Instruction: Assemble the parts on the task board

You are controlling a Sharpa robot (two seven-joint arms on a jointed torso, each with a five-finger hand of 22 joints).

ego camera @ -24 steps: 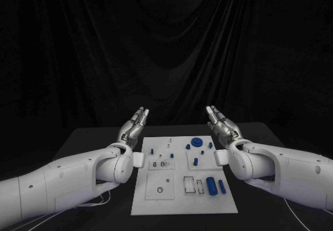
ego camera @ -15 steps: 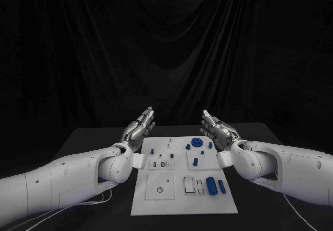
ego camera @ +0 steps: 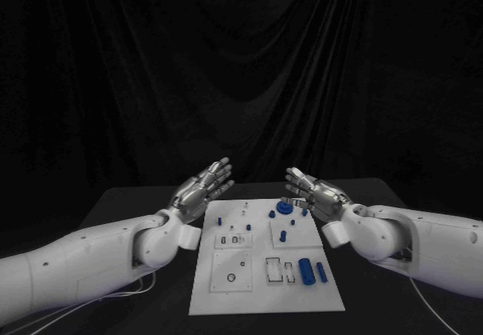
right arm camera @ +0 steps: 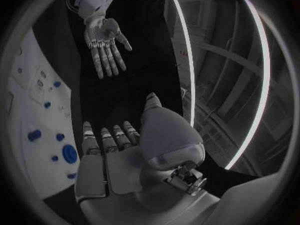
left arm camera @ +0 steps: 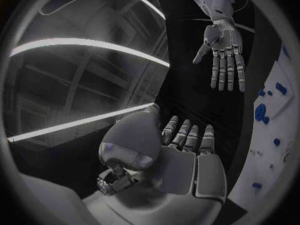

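- Head view gives us the black counter (ego camera: 121,202) with the white task board (ego camera: 266,279) lying in its middle, between our two arms.
- Our left hand (ego camera: 204,185) hovers above the board's far left corner, fingers spread and nearly straight, holding nothing, touching nothing.
- Our right hand (ego camera: 310,191) mirrors it above the far right corner, fingers likewise apart and empty, palm turned toward the left hand.
- Blue parts (ego camera: 306,269) sit on the board: a round one (ego camera: 285,206) at the far end just below the right hand, longer ones near the front.
- Smaller parts we cannot make out clearly.
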